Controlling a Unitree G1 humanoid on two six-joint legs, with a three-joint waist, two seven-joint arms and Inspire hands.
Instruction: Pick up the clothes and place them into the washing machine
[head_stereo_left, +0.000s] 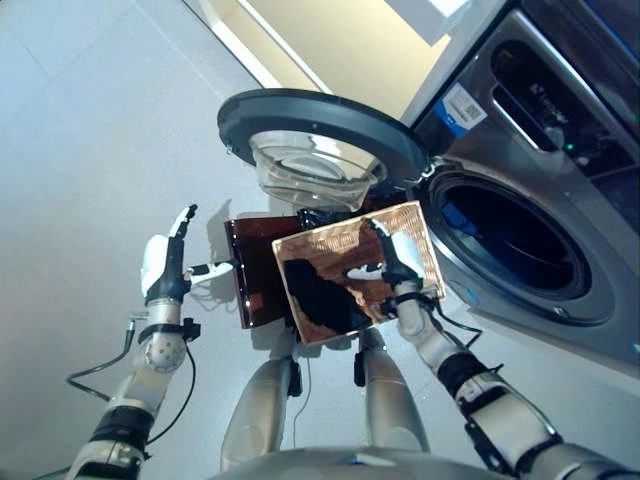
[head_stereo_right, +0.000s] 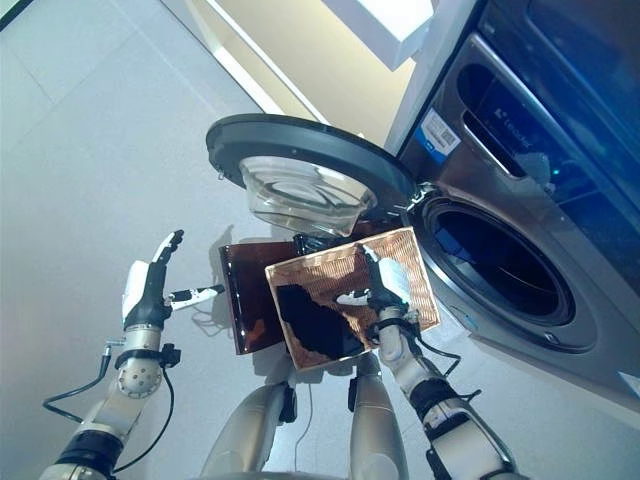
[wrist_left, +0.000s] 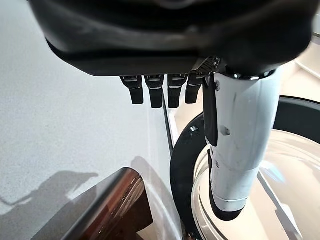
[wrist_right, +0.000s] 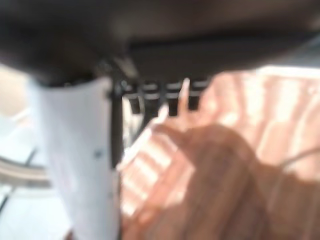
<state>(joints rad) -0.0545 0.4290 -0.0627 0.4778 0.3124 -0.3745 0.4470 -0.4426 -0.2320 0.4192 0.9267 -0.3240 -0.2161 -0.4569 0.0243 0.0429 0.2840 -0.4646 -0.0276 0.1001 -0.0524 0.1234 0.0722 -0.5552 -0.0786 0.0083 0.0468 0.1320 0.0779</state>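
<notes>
A dark garment (head_stereo_left: 320, 295) lies in a copper-coloured ribbed basket (head_stereo_left: 410, 225) on a dark brown glossy stand in front of me. My right hand (head_stereo_left: 400, 262) hovers over the basket's right part, fingers straight and thumb spread, holding nothing; in the right wrist view the hand (wrist_right: 85, 160) shows close above the ribbed basket (wrist_right: 240, 165). The washing machine (head_stereo_left: 560, 130) stands to the right with its drum opening (head_stereo_left: 510, 240) dark and its round door (head_stereo_left: 320, 130) swung wide. My left hand (head_stereo_left: 162, 262) is raised left of the basket, open and empty.
The dark brown glossy stand juts out past the basket's left side, under the open door's glass bowl (head_stereo_left: 315, 175). Pale grey floor (head_stereo_left: 90, 150) spreads to the left. A cream wall panel (head_stereo_left: 340, 40) stands behind the door.
</notes>
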